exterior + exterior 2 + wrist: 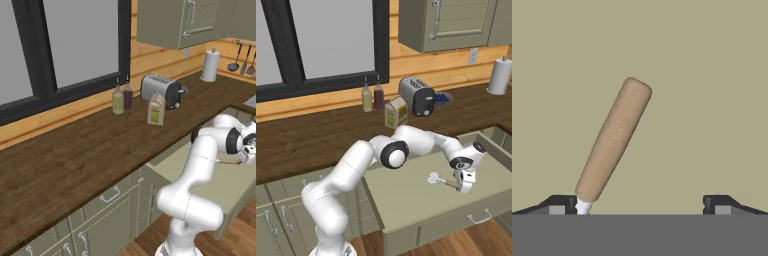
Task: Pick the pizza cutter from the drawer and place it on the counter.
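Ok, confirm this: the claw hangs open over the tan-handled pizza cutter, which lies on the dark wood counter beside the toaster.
Not quite. The small pizza cutter with its silver wheel and tan wooden handle lies on the pale olive floor of the open sage-green drawer, not on the dark wood counter. The right base view shows it. The claw does hang open over it.
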{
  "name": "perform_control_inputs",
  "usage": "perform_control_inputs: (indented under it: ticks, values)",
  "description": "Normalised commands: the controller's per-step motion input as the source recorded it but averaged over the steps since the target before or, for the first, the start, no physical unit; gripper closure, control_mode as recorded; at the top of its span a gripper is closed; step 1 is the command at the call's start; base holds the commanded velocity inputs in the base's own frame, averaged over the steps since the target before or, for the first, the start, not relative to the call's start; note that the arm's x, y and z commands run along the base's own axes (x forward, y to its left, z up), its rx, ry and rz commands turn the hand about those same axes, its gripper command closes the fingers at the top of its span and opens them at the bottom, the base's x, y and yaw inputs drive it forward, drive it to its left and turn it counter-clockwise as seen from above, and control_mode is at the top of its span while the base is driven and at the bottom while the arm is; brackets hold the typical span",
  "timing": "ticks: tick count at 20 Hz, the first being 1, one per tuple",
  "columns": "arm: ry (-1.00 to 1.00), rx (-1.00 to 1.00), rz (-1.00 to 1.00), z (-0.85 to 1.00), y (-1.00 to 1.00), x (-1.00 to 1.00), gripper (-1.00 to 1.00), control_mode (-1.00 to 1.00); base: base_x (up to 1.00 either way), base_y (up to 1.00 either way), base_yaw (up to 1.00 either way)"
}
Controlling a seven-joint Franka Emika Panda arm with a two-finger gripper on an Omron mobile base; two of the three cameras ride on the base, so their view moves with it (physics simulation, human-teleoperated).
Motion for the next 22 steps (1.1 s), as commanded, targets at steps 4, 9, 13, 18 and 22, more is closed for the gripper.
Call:
perform_control_inputs:
  ticks: [4, 9, 13, 18, 22]
  values:
    - [0.00, 0.00, -0.09, -0.45, 0.00, 0.38, -1.00, -1.00, 0.00, 0.00, 0.00]
    - [0.00, -0.01, -0.08, -0.32, 0.00, 0.46, -1.00, -1.00, 0.00, 0.00, 0.00]
    - [0.01, -0.05, -0.05, -0.58, 0.00, 0.11, 1.00, -1.00, 0.00, 0.00, 0.00]
    - [0.00, -0.02, -0.02, -0.21, 0.00, 0.05, 1.00, -1.00, 0.00, 0.00, 0.00]
    - [-0.09, 0.00, 0.00, 0.01, -0.04, -0.53, 1.00, -1.00, 0.00, 0.00, 0.00]
